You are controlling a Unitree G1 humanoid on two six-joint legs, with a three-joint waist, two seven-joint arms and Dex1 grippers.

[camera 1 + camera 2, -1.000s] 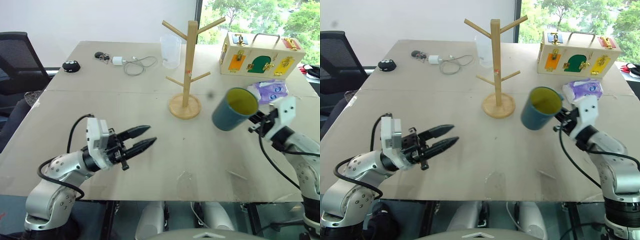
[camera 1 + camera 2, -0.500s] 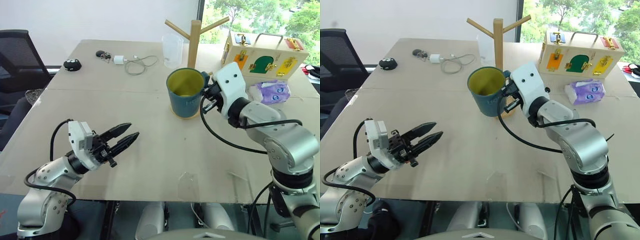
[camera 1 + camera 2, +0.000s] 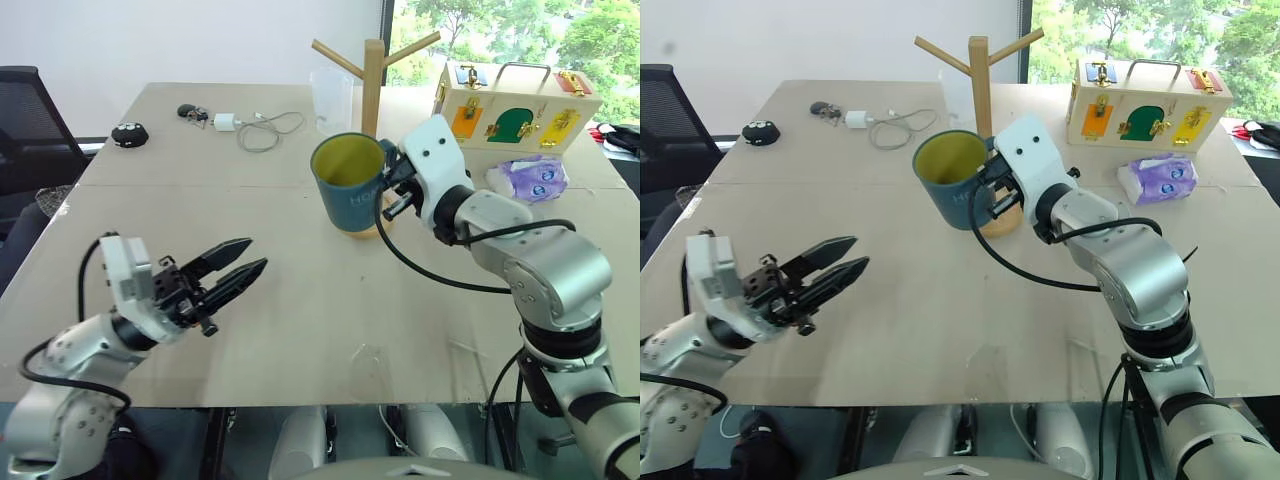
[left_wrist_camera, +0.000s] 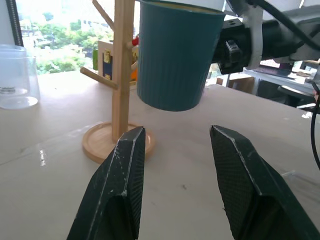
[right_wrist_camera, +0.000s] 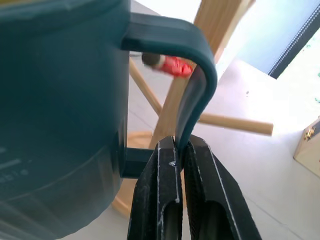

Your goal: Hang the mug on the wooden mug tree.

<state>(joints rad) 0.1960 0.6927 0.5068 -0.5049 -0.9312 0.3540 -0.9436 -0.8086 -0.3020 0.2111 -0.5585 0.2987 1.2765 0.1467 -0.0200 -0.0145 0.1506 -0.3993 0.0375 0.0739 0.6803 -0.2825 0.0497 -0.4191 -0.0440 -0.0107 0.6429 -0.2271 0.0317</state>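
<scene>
A pale counter (image 3: pixel 300 290) is stretching out in front of me, with a white wall behind it and bright green trees showing through a window at the far right. My right tool (image 5: pixel 180 150) is holding the mug (image 3: pixel 350 185) in the air above the middle of the counter. Its two black fingers are pressing together on the outer bend of the mug's handle (image 5: pixel 197 80), pinching it from both sides. The mug is teal-blue with a yellow inside, and it is sitting nearly upright with its open mouth facing up. Its handle is pointing away from my left side, toward the right tool.

The wooden mug tree (image 3: pixel 373 70) is standing just behind the mug, so the mug is hiding the lower post and most of the round base. Seen along the right tool, the post and a peg with a small red mark (image 5: pixel 172 65) are showing through the loop of the handle. I cannot tell whether the handle is touching any peg.

My left tool (image 3: pixel 232 270) is hovering well above the near left part of the counter, well apart from the mug and holding nothing. Its fingers are pointing toward the mug, and their tips are standing a small gap apart.
</scene>
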